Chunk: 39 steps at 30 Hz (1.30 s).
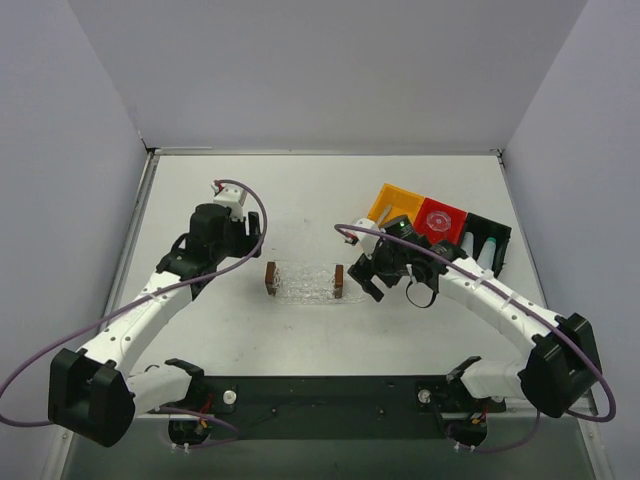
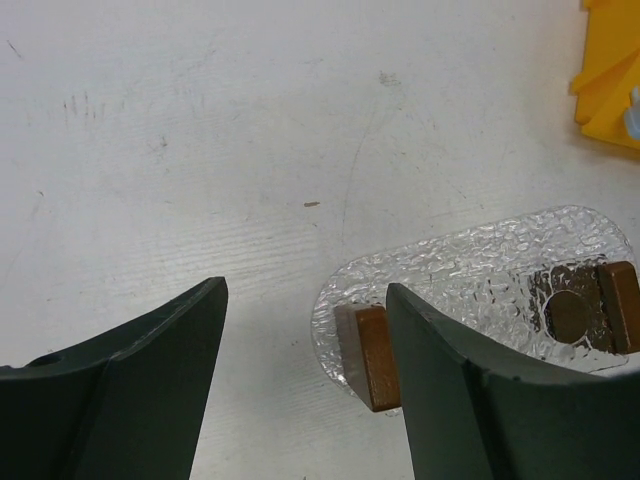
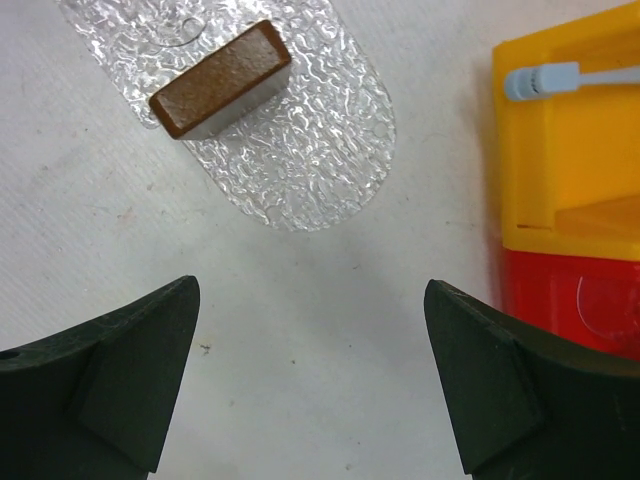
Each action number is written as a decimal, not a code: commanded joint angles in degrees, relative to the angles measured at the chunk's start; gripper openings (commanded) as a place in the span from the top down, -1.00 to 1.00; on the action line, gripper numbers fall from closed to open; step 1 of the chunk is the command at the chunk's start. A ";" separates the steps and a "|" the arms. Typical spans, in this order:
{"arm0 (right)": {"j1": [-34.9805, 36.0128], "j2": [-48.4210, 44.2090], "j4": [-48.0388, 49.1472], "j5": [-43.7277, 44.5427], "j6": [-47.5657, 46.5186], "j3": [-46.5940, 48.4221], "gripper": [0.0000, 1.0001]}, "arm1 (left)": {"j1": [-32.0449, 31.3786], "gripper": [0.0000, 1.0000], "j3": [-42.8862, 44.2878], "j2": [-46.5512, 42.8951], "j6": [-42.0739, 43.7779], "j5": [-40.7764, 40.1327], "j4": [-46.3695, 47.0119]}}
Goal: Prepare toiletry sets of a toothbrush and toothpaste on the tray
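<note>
While the top view shows me both arms flanking the tray [image 1: 305, 282], the wrist cameras show the jaws up close. The left gripper [image 2: 307, 290] has its fingers spread apart, with nothing between them but bare table [image 2: 200, 120]. The tray lies ahead and to its right, partly hidden behind the right finger, with its long axis running away to the right. A brown block [image 2: 368, 355] stands on the tray's near end, just beside that finger.

The right gripper [image 3: 310, 290] also has its jaws wide apart and is empty. The tray's rounded end sits ahead and to its left. Ahead and to its right, past the right finger, is the yellow bin [image 3: 560, 180]. This view best shows me the toothbrush [image 3: 545, 78] in it. Its long axis runs across the frame, pale-blue head pointing left toward the tray, handle running off the right edge. The red bin [image 3: 570, 300] is nearer, just beside that finger. The black bin [image 1: 488, 240], seen only from above, holds pale items too small for me to name.
</note>
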 commanded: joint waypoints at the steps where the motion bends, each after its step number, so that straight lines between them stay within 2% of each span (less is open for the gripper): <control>1: 4.03 3.20 2.89 3.74 -1.46 1.76 -0.77 | 1.67 -0.50 1.70 -3.15 3.26 2.19 2.36; 14: 10.36 11.45 8.34 4.18 -1.11 2.38 -0.76 | 4.74 -0.55 0.20 -6.05 3.44 0.52 3.76; 39: 11.06 17.18 11.24 7.61 0.74 5.63 -0.75 | 6.86 -0.56 -1.91 -7.02 2.38 1.40 5.52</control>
